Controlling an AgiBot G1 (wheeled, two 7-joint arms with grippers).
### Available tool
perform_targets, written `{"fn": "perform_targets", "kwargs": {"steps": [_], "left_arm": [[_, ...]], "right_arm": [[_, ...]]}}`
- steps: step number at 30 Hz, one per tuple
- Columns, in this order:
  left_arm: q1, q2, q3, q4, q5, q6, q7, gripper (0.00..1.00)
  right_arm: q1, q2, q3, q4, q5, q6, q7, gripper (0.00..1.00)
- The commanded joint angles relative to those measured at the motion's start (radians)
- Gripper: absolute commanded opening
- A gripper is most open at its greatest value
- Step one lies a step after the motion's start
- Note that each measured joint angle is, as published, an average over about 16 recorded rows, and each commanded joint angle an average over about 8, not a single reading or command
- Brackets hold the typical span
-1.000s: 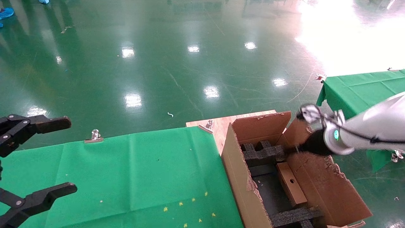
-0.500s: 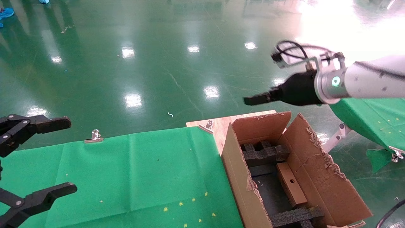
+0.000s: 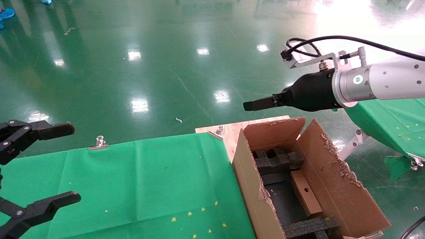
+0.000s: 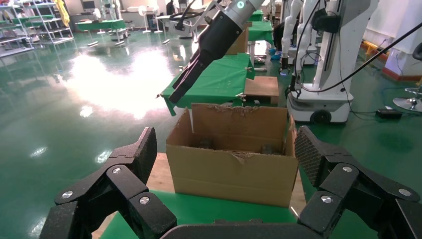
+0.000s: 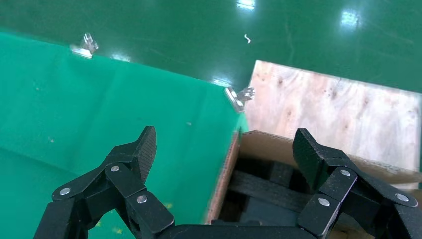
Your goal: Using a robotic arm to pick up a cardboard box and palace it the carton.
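Now | right gripper (image 3: 248, 106) jaws spread wide, empty, raised above carton (image 3: 252, 186) | cardboard box (image 3: 305, 193) lies below them between foam, placed | left gripper (image 3: 41, 166) parked over table (image 3: 149, 179), jaws apart, empty

– Qty check? Cartons?
– 1 carton (image 3: 332, 186), 1 cardboard box (image 3: 305, 192) inside.
– Arms w/ a tool?
– 2: right tool (image 3: 255, 105), left tool (image 3: 43, 166). Plus 2 clips (image 3: 99, 142) on the bench (image 3: 132, 186).

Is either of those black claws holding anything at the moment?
No. The right gripper hangs empty above the carton, jaws open. The cardboard box lies inside the carton, placed. The left gripper is open and empty over the green table.
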Motion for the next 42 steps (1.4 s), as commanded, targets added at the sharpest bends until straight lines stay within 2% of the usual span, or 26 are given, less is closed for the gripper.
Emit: {"fn": "perform_targets", "kwargs": {"steps": [1, 42], "left_arm": [[0.000, 0.000, 0.000, 0.000, 0.000, 0.000, 0.000, 1.00], [0.000, 0.000, 0.000, 0.000, 0.000, 0.000, 0.000, 1.00]], "right_arm": [[-0.007, -0.001, 0.006, -0.001, -0.002, -0.001, -0.003, 1.00], [-0.800, -0.064, 1.042, -0.054, 0.410, -0.470, -0.923, 1.00]]}}
